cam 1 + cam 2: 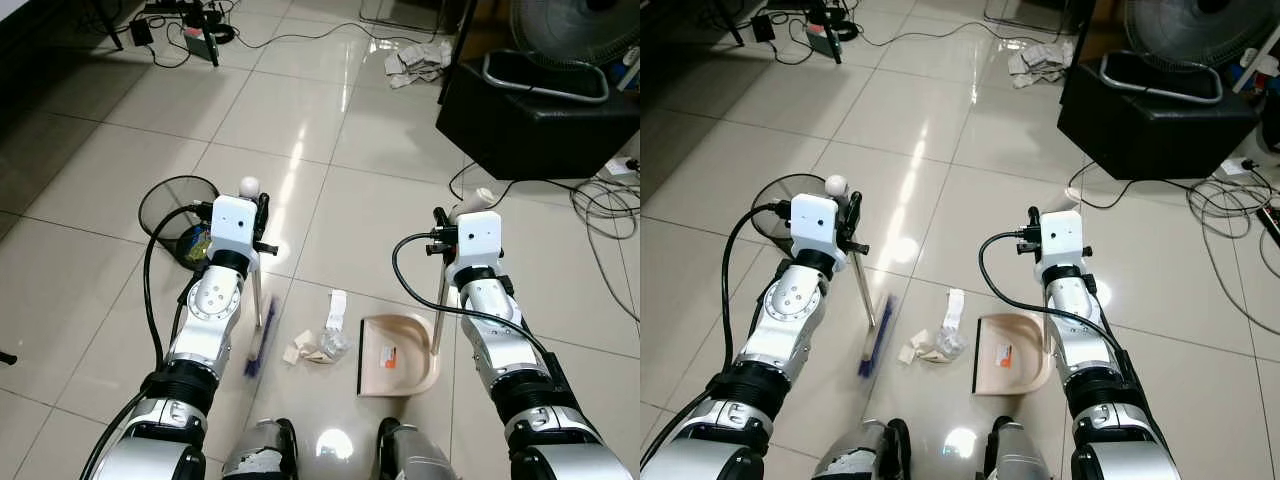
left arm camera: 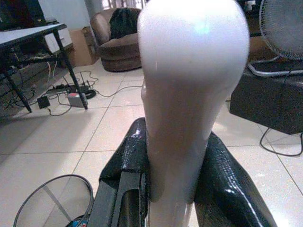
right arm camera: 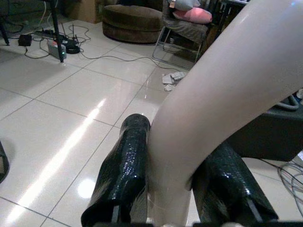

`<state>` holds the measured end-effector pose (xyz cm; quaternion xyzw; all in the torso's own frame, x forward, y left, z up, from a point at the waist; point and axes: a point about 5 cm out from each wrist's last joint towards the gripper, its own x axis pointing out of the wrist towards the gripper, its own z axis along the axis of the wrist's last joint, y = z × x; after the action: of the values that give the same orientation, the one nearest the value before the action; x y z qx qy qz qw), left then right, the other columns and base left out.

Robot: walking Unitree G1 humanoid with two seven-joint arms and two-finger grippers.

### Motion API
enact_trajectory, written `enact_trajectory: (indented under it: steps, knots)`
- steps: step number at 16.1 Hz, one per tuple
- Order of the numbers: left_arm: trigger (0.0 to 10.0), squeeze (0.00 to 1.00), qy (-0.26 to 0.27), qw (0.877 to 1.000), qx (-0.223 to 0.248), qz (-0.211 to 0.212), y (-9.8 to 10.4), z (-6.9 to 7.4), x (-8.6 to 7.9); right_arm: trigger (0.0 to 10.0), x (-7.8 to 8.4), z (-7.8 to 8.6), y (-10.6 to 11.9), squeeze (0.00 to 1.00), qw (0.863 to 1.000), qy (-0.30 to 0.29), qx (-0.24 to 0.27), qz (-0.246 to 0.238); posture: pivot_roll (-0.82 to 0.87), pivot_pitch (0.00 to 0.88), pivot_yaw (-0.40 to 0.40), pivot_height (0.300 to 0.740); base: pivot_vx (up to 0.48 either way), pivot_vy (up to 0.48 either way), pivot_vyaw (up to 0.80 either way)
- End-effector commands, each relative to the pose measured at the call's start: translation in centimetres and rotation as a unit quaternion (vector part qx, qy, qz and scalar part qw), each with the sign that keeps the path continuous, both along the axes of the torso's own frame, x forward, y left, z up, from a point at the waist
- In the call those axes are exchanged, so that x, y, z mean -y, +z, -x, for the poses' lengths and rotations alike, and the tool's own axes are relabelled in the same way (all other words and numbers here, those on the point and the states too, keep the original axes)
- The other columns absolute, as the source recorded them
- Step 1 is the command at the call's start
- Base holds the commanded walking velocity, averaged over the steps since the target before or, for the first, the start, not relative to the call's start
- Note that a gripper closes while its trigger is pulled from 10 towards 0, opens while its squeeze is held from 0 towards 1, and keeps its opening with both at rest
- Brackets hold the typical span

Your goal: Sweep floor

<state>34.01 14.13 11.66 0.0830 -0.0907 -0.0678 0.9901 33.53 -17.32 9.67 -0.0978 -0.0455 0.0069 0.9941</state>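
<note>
My left gripper (image 1: pixel 258 216) is shut on the pale handle of a broom (image 1: pixel 249 186), seen close up between the black fingers (image 2: pixel 128 165). The broom's blue bristles (image 1: pixel 262 336) rest on the tiled floor just left of a small heap of crumpled paper scraps (image 1: pixel 318 346) and a white strip (image 1: pixel 336 304). My right gripper (image 1: pixel 444 224) is shut on the upright handle (image 3: pixel 208 94) of a beige dustpan (image 1: pixel 402 356). The pan lies flat on the floor right of the scraps, with its dark lip facing them.
A black mesh wastebasket (image 1: pixel 172 212) stands left of the left arm. A black box (image 1: pixel 530 125) carrying a fan sits at the far right, with cables (image 1: pixel 608 214) trailing on the floor. More crumpled paper (image 1: pixel 415 62) lies farther off, and a power strip (image 1: pixel 200 38) at far left.
</note>
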Motion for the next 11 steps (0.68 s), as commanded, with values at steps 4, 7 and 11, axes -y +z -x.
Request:
enact_trajectory:
  steps: [4,7,11]
  knots:
    - [10.0,0.0,0.006,1.0,-0.008,-0.001,-0.38,0.08,-0.22,10.0,0.05,-0.33,0.7,0.0,1.0,0.001,0.016,0.001,0.06,0.265,0.054,0.74,0.0,0.0,0.0]
    - [10.0,0.0,0.006,1.0,-0.008,-0.001,-0.38,0.08,-0.22,10.0,0.05,-0.33,0.7,0.0,1.0,0.001,0.016,0.001,0.06,0.265,0.054,0.74,0.0,0.0,0.0]
    - [10.0,0.0,0.006,1.0,-0.006,-0.001,-0.49,-0.11,-0.06,10.0,-0.56,-0.46,0.45,0.0,1.0,0.007,0.017,0.0,0.06,0.266,0.057,0.74,0.0,0.0,0.0]
